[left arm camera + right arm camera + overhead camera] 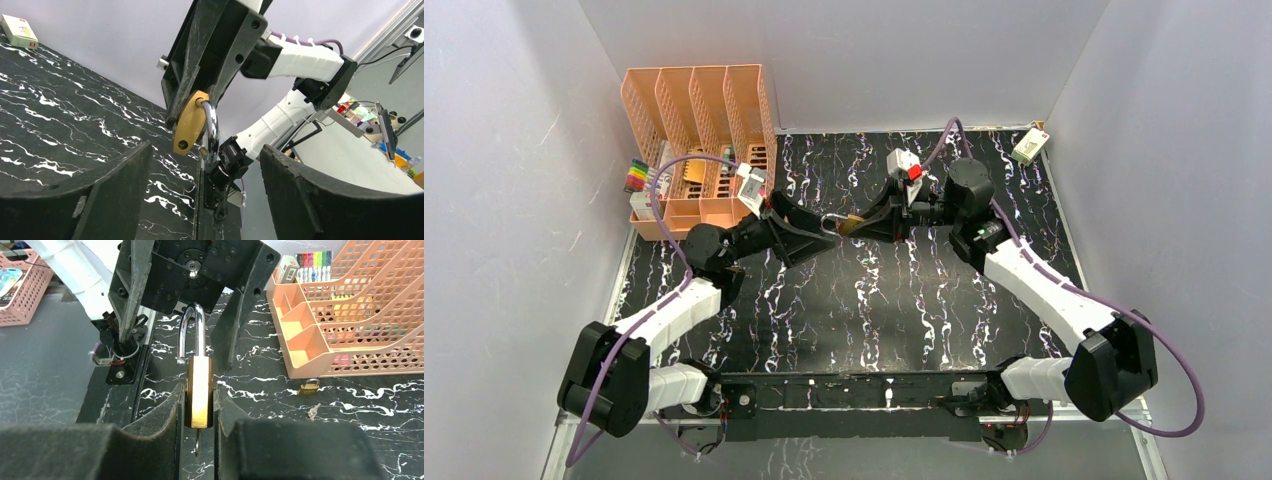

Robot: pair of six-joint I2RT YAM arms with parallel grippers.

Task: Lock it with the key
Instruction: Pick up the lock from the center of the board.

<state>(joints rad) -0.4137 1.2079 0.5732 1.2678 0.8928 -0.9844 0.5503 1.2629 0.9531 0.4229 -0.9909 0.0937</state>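
Note:
My right gripper (pixel 199 405) is shut on the body of a brass padlock (pixel 199 390) and holds it above the table. Its silver shackle (pixel 192 332) points toward the left gripper, and one leg looks free of the body. A thin key (pixel 198 445) shows edge-on below the padlock's bottom. My left gripper (pixel 205 195) is open, its fingers (pixel 131 285) standing on either side of the shackle without touching it. In the left wrist view the padlock (pixel 190 122) hangs just ahead of the open jaws. From above, the two grippers meet at the padlock (pixel 844 222).
A second small padlock (pixel 310 386) and a loose key (pixel 313 411) lie on the table by the orange desk organizer (pixel 694 130). A white and red device (pixel 905 163) sits behind the grippers. A white box (pixel 1031 146) lies at the back right.

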